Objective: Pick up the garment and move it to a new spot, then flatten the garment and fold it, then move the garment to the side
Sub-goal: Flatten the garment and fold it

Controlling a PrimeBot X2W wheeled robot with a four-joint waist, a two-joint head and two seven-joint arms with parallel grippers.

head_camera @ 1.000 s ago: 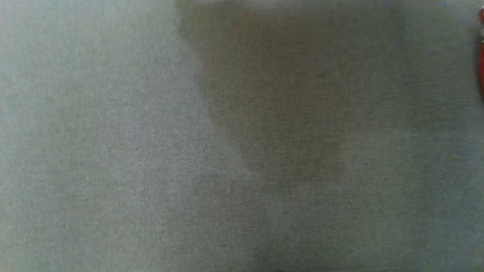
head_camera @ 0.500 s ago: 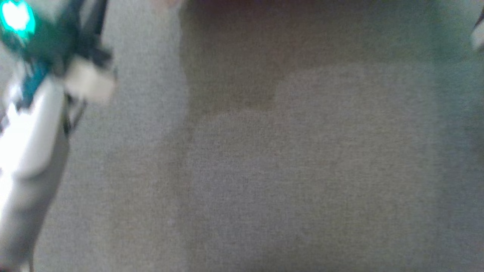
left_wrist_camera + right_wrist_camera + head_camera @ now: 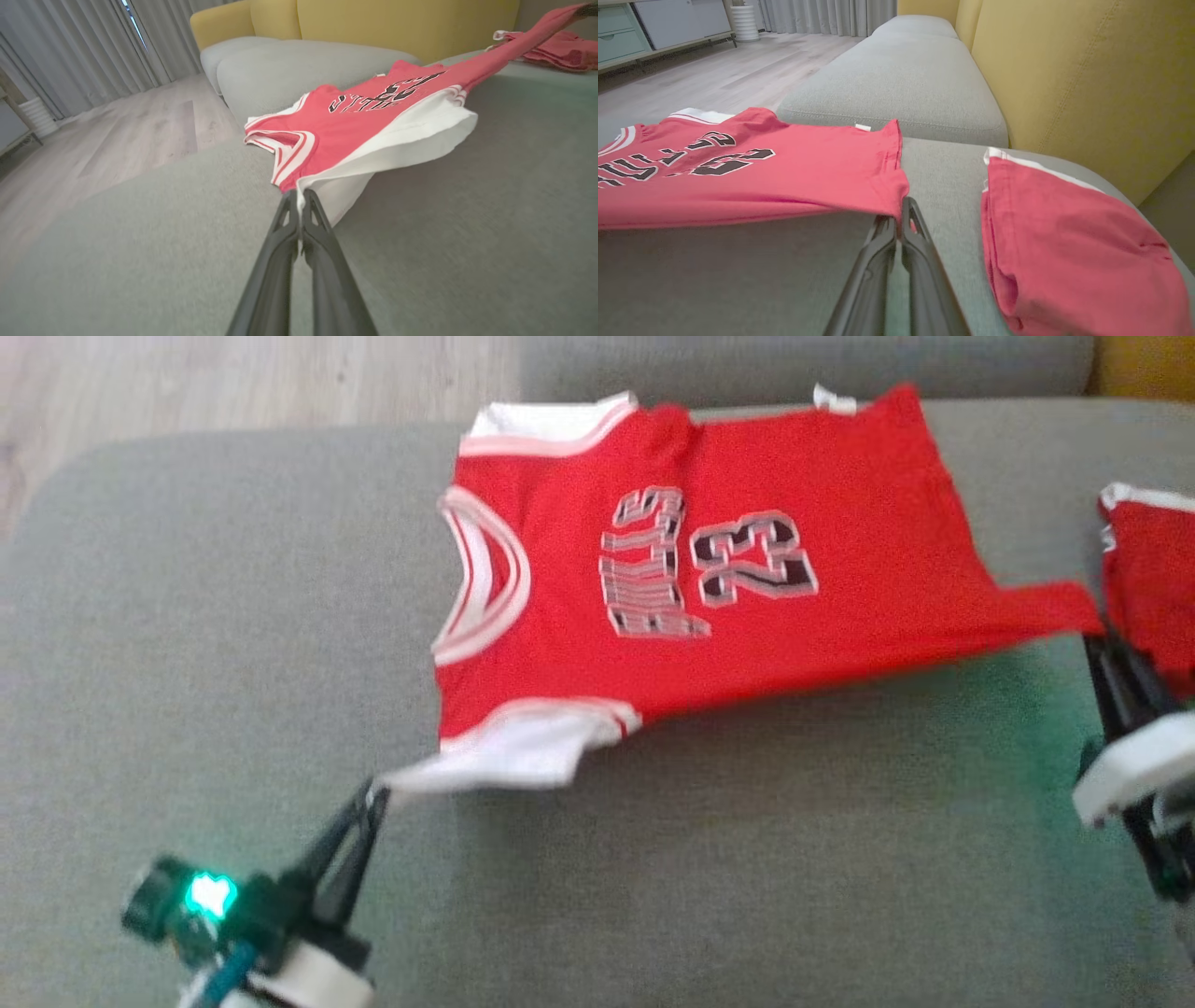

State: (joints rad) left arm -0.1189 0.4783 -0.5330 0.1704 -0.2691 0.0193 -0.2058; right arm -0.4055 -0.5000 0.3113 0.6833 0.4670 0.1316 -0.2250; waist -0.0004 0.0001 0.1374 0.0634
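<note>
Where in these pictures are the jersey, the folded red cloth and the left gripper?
jersey (image 3: 560,551), head view, red fabric beside the lettering.
folded red cloth (image 3: 1064,242), right wrist view, its top layer.
left gripper (image 3: 299,195), left wrist view, between fingertips pinching the jersey's white edge.

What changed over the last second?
Both end effectors came down and the head view shifted: blurred grey fabric gave way to a view of the red sleeveless basketball jersey spread on the grey fabric sofa cushion. The left end effector, seen upper left half a second ago, now shows lower left, shut on the jersey's white edge; the right end effector pinches its hem corner. Unchanged: the grey cushion underneath.
</note>
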